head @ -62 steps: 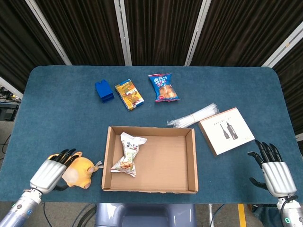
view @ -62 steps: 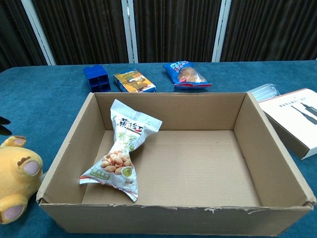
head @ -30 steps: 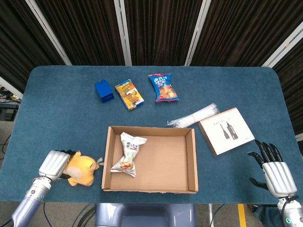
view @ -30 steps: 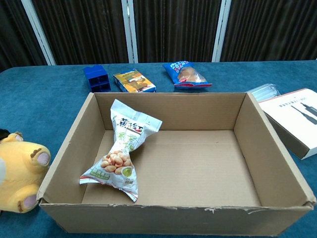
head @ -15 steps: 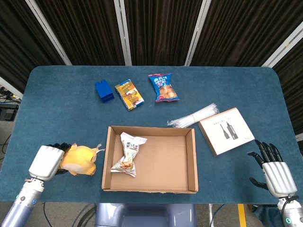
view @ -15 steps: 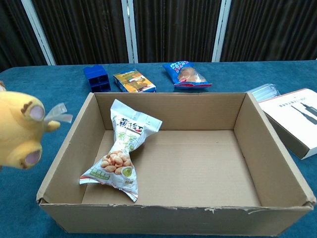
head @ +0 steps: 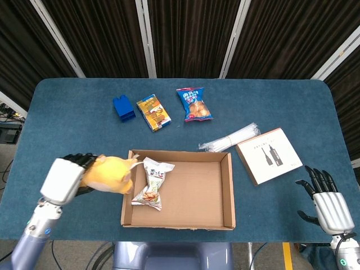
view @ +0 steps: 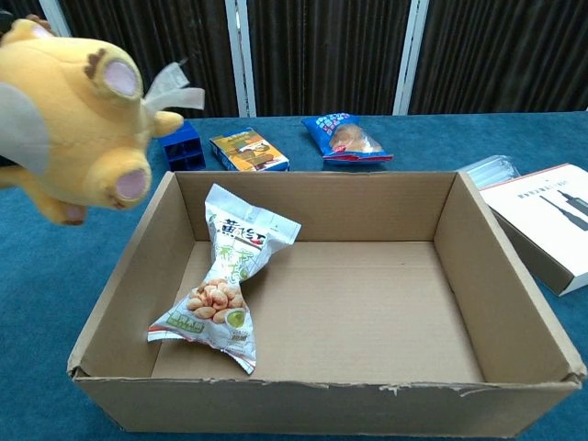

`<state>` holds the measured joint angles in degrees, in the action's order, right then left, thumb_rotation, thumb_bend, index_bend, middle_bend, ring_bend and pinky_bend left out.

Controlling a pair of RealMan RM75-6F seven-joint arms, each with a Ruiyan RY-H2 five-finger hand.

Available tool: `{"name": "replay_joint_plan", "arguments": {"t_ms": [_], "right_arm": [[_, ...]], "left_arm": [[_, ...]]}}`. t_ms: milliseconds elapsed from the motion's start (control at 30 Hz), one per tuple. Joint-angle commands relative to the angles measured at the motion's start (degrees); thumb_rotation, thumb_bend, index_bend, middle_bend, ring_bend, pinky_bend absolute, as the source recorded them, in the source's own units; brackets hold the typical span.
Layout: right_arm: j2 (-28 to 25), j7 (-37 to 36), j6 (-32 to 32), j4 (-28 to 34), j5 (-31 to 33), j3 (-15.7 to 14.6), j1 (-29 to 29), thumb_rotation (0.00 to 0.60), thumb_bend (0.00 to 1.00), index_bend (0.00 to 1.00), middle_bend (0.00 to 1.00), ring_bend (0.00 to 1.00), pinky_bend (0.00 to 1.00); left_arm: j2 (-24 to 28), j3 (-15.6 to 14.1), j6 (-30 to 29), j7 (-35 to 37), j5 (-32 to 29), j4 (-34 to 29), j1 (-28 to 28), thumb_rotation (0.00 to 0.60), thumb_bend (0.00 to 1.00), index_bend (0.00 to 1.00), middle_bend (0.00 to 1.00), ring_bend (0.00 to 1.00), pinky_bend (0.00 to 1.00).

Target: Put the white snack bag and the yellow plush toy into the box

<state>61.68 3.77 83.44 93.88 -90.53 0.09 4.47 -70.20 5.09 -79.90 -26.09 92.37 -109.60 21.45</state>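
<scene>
My left hand (head: 66, 177) grips the yellow plush toy (head: 111, 174) in the air, over the left wall of the cardboard box (head: 227, 191). In the chest view the yellow plush toy (view: 81, 115) hangs large at the upper left, above and left of the cardboard box (view: 503, 299). The white snack bag (head: 151, 183) lies inside the box against its left side, and in the chest view the white snack bag (view: 228, 276) is on the box floor. My right hand (head: 327, 203) hovers at the table's near right corner, holding nothing, fingers spread.
A blue block (head: 123, 107), a yellow snack pack (head: 153, 112) and a blue snack bag (head: 193, 104) lie beyond the box. A bundle of clear straws (head: 229, 138) and a white flat carton (head: 272, 155) sit to its right.
My left hand has closed on the plush toy, lifted it off the table and carried it up and rightward to the box's left wall. The right hand has stayed put.
</scene>
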Motion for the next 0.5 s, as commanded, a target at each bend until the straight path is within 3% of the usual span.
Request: {"name": "replay_joint_plan", "arguments": {"t_ms": [33, 333, 433, 500], "right_arm": [[-0.08, -0.21, 0.02, -0.07, 0.14, 0.08, -0.02, 0.6, 0.0, 0.27, 0.01, 0.0, 0.0], [-0.31, -0.99, 0.24, -0.31, 0.09, 0.12, -0.11, 0.6, 0.0, 0.27, 0.01, 0.0, 0.0], [-0.33, -1.09, 0.34, -0.34, 0.02, 0.14, -0.13, 0.6, 0.0, 0.27, 0.01, 0.0, 0.0], [-0.34, -1.16, 0.27, -0.4, 0.16, 0.16, -0.13, 0.6, 0.0, 0.27, 0.01, 0.0, 0.0]], "left_arm": [[-4.23, 2.0, 5.4, 1.01, -3.03, 1.07, 3.94, 0.6, 0.6, 0.64, 0.49, 0.63, 0.7], [-12.58, 4.33, 8.36, 0.34, -4.6, 6.21, 7.97, 0.6, 0.57, 0.64, 0.5, 0.63, 0.69], [-13.94, 4.45, 7.97, 0.35, -4.0, 7.14, 8.39, 0.6, 0.4, 0.57, 0.44, 0.56, 0.67], [-14.52, 4.21, 6.58, 0.48, -1.98, 7.86, 8.39, 0.6, 0.23, 0.42, 0.31, 0.4, 0.56]]}}
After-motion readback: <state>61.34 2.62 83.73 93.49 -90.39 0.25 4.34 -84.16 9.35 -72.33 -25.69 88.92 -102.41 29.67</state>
